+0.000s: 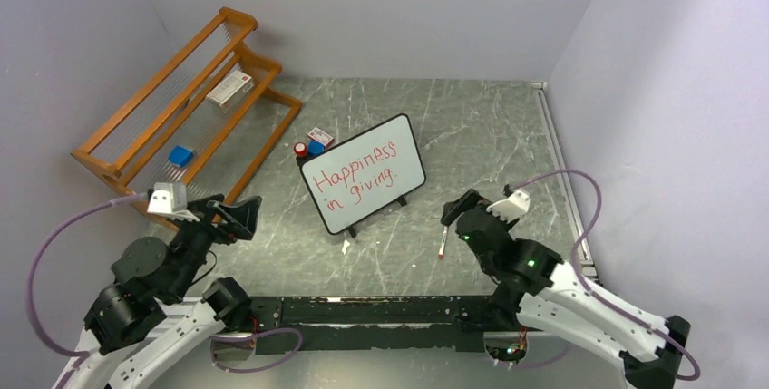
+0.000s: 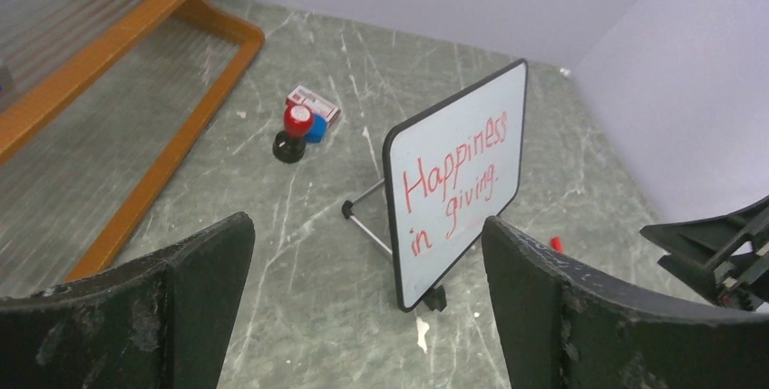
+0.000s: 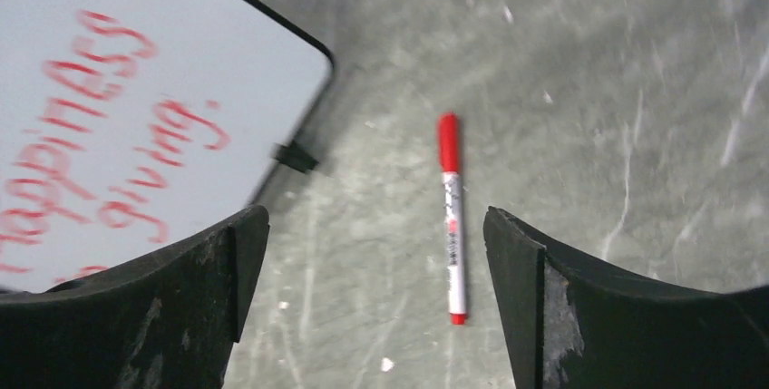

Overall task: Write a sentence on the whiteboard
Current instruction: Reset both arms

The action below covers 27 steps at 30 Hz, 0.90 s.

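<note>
Left arm sits folded over its base, elbow raised, wrist reaching forward and turned inward toward the middle. The left gripper is held aloft and angled forward, its black fingers spread wide and empty. Right arm runs low from the right corner toward the middle, forearm white, wrist tipped downward; the right gripper points forward at a downward slant, its scuffed fingers likewise wide apart and empty.

An orange wooden rack stands on a grey marbled tabletop. Plain pale walls rise left of the rack, behind it and well to its right.
</note>
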{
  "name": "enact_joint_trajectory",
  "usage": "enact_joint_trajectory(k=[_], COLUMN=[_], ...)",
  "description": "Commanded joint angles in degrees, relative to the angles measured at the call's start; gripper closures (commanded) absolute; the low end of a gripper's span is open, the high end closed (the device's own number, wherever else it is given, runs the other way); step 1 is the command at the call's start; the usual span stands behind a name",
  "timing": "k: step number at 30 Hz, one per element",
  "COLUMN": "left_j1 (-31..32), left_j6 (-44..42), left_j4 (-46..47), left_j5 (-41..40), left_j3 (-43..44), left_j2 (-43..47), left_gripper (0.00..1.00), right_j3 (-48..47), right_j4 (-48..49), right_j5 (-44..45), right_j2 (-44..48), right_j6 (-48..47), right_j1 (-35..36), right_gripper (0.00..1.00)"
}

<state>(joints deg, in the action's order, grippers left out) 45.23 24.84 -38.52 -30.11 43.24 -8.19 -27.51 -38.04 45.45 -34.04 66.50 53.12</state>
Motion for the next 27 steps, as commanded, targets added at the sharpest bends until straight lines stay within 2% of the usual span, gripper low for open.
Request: enact_joint_trajectory(k=[1, 7, 12, 20, 27], left_j1=[0.21, 0.21, 0.21, 0.21, 0.21], left_j6=[-1.90, -2.95, -3.28, -2.93, -3.10], left_j4=[-0.74, -1.42, -0.61, 1.69, 2.31], left_j5=[0.69, -0.98, -4.12, -7.59, -7.93], left_j3=[3.76, 6.41, 5.57, 0.58, 0.32], left_j2=[0.48, -1.25, -0.27, 3.29, 1.97], left_gripper=[0.03, 0.03, 0.03, 0.02, 0.03], right_j3=[-8.92, -20.10, -24.58, -24.02, -24.05], right_j4=[-6.08, -9.68, -11.63, -10.42, -10.96], right_j5=[2.95, 6.34, 9.36, 10.33, 10.00], right_j2=[5.26, 8.19, 9.43, 13.02, 14.33], right_j6=[-11.33, -24.19, -28.74, -32.53, -32.64], right_j1=[-0.22, -0.28, -0.26, -0.22, -0.20], right_gripper=[0.02, 0.00, 0.00, 0.00, 0.00])
